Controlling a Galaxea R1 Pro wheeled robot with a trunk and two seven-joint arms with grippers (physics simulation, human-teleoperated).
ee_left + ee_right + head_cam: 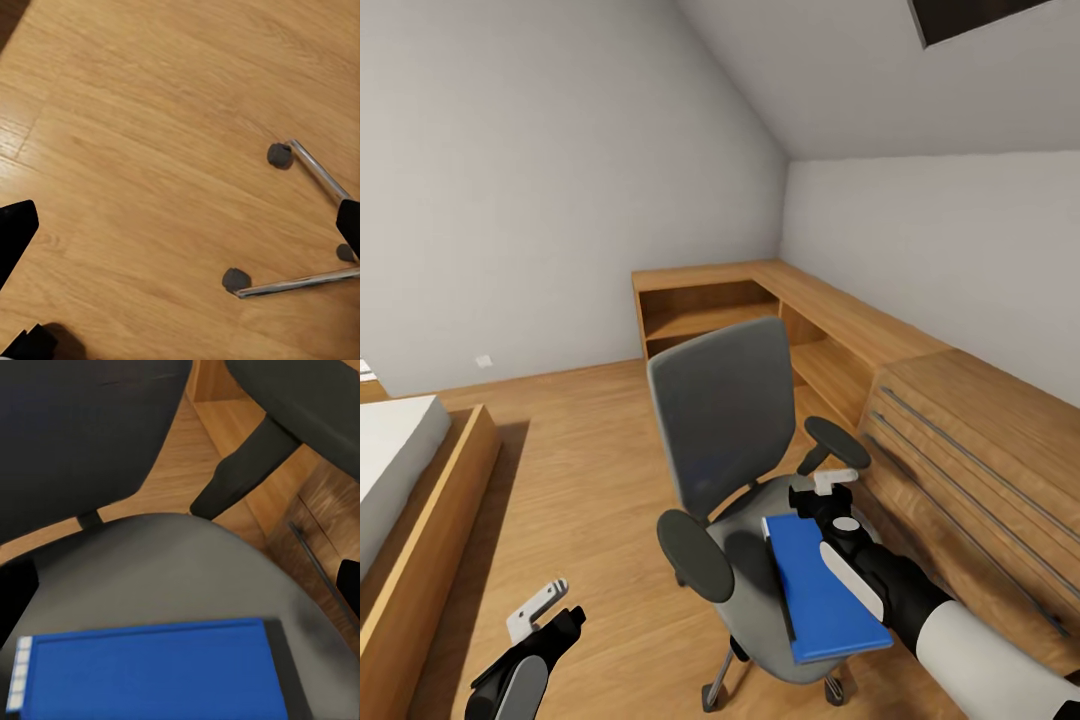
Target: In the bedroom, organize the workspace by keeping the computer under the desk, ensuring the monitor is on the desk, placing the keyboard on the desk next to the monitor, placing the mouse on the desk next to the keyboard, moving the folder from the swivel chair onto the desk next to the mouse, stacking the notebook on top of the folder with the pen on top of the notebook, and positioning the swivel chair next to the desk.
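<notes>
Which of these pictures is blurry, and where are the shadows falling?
Right wrist view: soft all over, the folder edges smeared. Head view: sharp, with a shadow on the floor beside the bed. Left wrist view: fairly crisp, faint glare on the floorboards, the swivel chair legs shiny.

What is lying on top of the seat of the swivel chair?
A blue folder lies flat on the swivel chair seat. The right end effector and its arm hang over the folder's far edge, so anything below them is hidden.
</notes>
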